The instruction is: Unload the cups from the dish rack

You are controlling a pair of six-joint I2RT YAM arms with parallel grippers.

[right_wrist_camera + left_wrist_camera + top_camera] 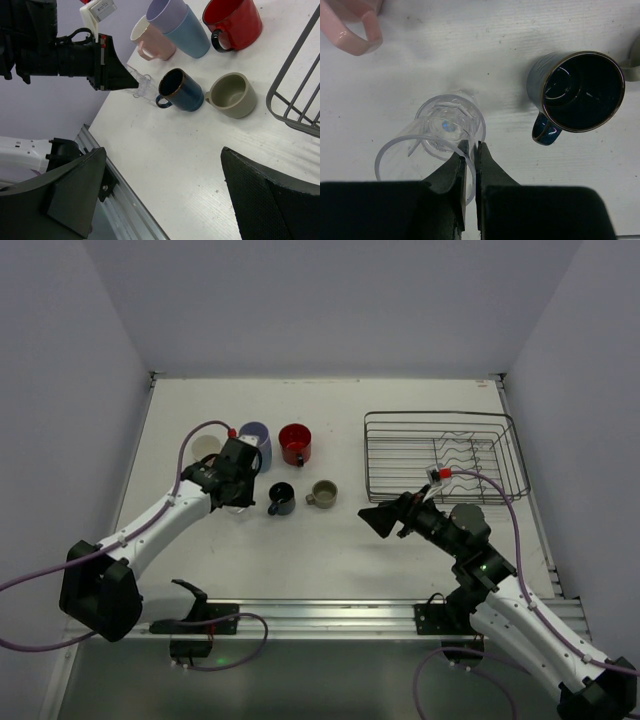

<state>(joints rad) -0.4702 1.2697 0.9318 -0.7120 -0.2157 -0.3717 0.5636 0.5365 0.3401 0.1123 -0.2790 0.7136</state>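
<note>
The white table (330, 550) stood between 3 plain pale walls (330, 300), with a metal rail (330, 612) along its near edge. The wire dish rack (440, 415) sat on the far right part of the table. To its left, 6 cups stood on the bare surface: a pink cup (205, 448), a lavender cup (167, 12) inside a light blue cup (192, 32), a red mug (295, 443), a navy mug (281, 498) and an olive-grey mug (322, 493). The left gripper (471, 150) was pinched on the rim of the clear glass (445, 125), just beside the navy mug. The right gripper (381, 518) hung wide apart between the mugs and the rack, holding nothing.
</note>
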